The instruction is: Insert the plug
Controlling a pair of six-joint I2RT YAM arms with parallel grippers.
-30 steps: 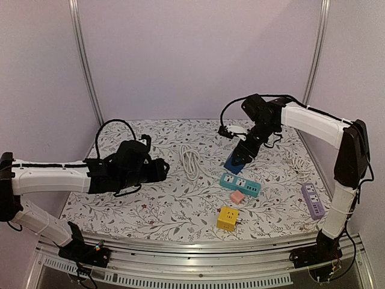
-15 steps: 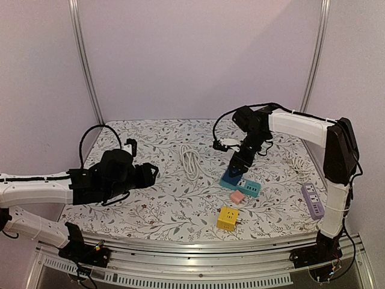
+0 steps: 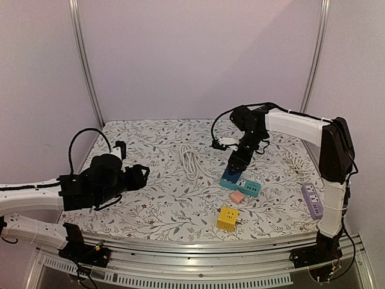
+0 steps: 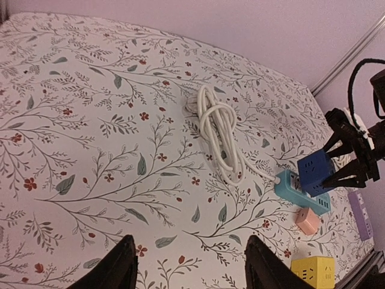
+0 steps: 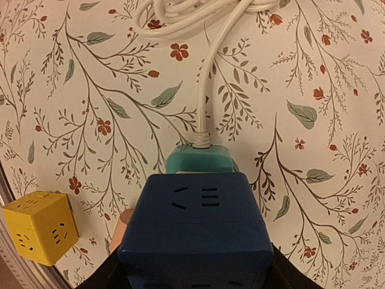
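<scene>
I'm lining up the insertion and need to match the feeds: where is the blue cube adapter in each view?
Top external: blue cube adapter right of centre, over the left end of the teal power strip.
Left wrist: at the right edge, over the strip's end.
Right wrist: bottom centre, filling the foreground.
Shared landmark: the teal power strip, here peeking out beyond the cube.

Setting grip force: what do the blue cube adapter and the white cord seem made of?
Blue cube adapter: likely hard plastic, matte, with crisp moulded socket slots. White cord: probably a smooth, flexible PVC or rubber sheath, since it lies in soft loops.
</scene>
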